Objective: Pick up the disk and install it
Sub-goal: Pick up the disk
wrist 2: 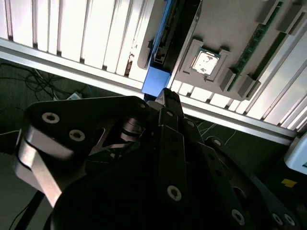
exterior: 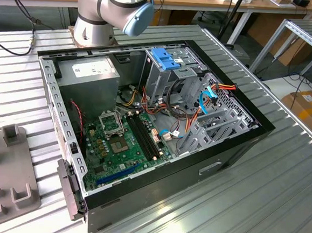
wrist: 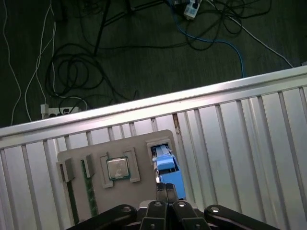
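The disk (wrist: 169,168) stands on edge in a slot of a grey parts holder (wrist: 139,143), with its light-blue rail facing up. In the second wrist view the disk (wrist 2: 169,43) shows as a dark slab with a blue end. In both wrist views my gripper (wrist: 166,189) hangs above the disk's blue end, its dark fingers pressed together with nothing between them. My gripper (wrist 2: 165,97) sits some way above the holder.
The holder also carries a processor chip (wrist: 117,168) and a green memory stick (wrist: 88,191). It lies on a ribbed aluminium table (wrist: 240,134) near the edge, with cables on the floor beyond. The open computer case (exterior: 234,155) holds a drive cage with a blue bracket (exterior: 165,58) and a power supply (exterior: 89,73).
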